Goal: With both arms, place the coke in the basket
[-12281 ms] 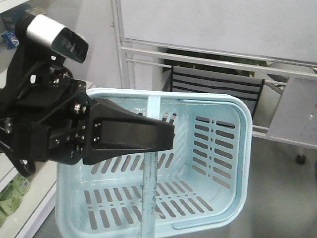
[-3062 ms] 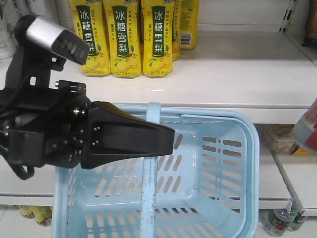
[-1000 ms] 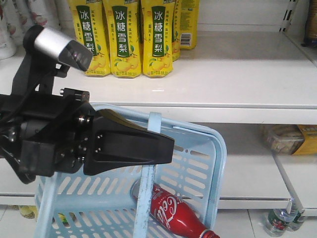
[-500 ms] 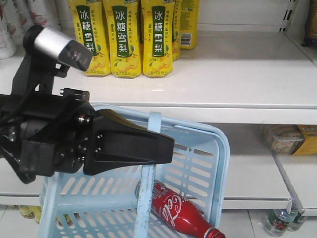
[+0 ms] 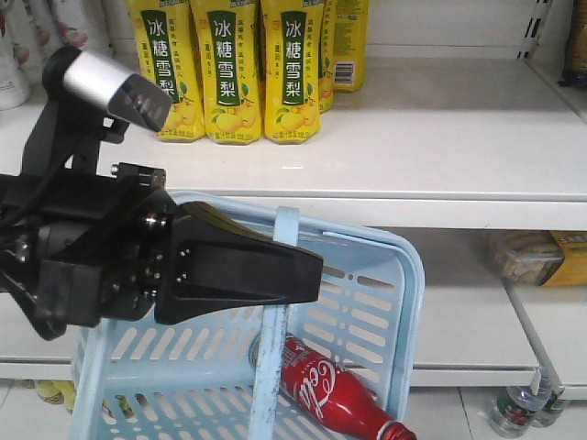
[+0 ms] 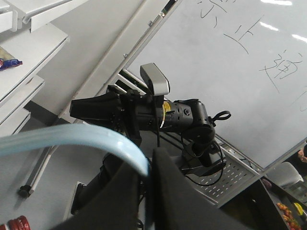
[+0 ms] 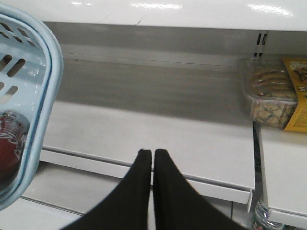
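Front view: the basket [image 5: 404, 302] is seen tilted before a white shelf [image 5: 440, 147], hung by its flat handle [image 5: 272, 348], which passes under the tip of the left gripper [image 5: 307, 266]. The coke [image 5: 330, 394] is seen lying on its side on the slotted base of the basket, below and just to the right of that gripper's tip, cap pointing down and to the right. A silver-grey camera [image 5: 110, 82] is mounted above the gripper. Yellow drink bottles [image 5: 229, 69] are ranged on the shelf above and behind the jaws.

Left wrist view: the left gripper [image 6: 149, 165] is shown with its two dark fingers [image 6: 170, 191] set close on the blue handle [image 6: 96, 141], which enters from the left and curves down into the narrow gap between them; the jaws are thus clamped on the handle. The red top of the coke [image 6: 13, 224] is just visible at the lower left corner, well below and left of the jaws. The other arm [image 6: 144, 110] is seen beyond the jaws, before a whiteboard [image 6: 249, 57].

Right wrist view: the right gripper [image 7: 152, 153] is shown with its fingertips pressed together and nothing between them. The basket [image 7: 48, 81] lies to the left of the jaws, apart from them, with the red coke label [image 7: 12, 143] visible through its open top. A clear tray of food [image 7: 271, 96] rests on the lower shelf, ahead and to the right of the jaws.
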